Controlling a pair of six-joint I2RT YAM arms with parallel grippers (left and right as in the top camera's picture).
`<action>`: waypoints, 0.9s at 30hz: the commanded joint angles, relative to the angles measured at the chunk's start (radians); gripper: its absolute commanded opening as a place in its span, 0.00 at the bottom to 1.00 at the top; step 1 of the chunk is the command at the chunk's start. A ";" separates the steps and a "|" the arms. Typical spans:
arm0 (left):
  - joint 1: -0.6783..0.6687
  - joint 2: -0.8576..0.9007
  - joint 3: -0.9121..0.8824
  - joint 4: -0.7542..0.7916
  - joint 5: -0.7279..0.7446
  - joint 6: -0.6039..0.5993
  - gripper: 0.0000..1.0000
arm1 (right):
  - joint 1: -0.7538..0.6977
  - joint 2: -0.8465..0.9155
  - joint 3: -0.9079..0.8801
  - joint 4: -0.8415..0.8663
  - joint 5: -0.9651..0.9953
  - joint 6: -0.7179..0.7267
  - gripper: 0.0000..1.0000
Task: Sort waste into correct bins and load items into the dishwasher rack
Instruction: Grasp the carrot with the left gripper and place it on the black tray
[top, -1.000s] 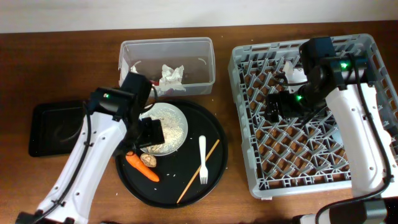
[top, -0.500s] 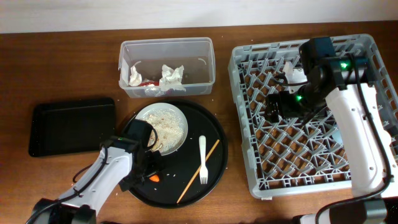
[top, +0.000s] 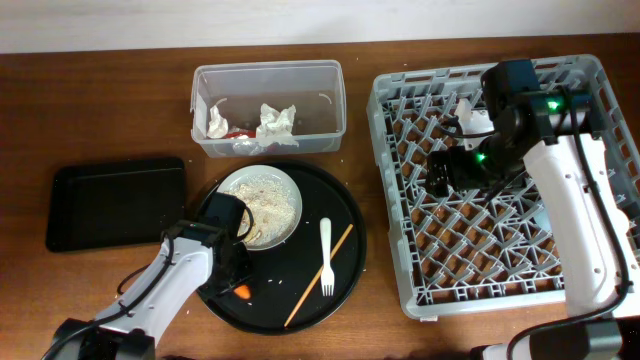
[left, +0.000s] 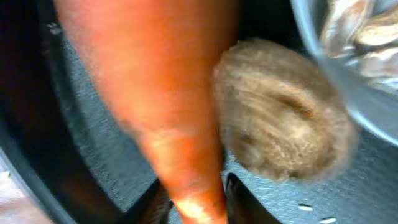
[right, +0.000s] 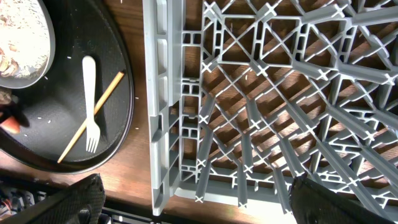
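overhead: straight down, far | left wrist: tight on carrot | right wrist: down over rack edge, shares fork

Rack takes the right side. Tub sits far centre, left of the rack, with tissues and wrapper in it. Small tray lies at left. Round tray lies near centre, between small tray and rack, just near of the tub. On it:
- plate on the far-left part, holding rice
- fork right of the plate
- chopstick crossing the fork's near end
- carrot near of the plate, scrap against it
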 joint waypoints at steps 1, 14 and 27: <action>0.003 -0.006 -0.006 -0.027 -0.008 0.002 0.16 | 0.005 -0.008 0.000 -0.002 0.002 0.001 0.98; 0.073 -0.172 0.318 -0.304 -0.184 0.029 0.01 | 0.005 -0.008 0.000 -0.002 0.002 0.001 0.98; 0.729 0.178 0.346 0.259 -0.172 0.035 0.25 | 0.005 -0.008 0.000 -0.009 0.002 0.001 0.98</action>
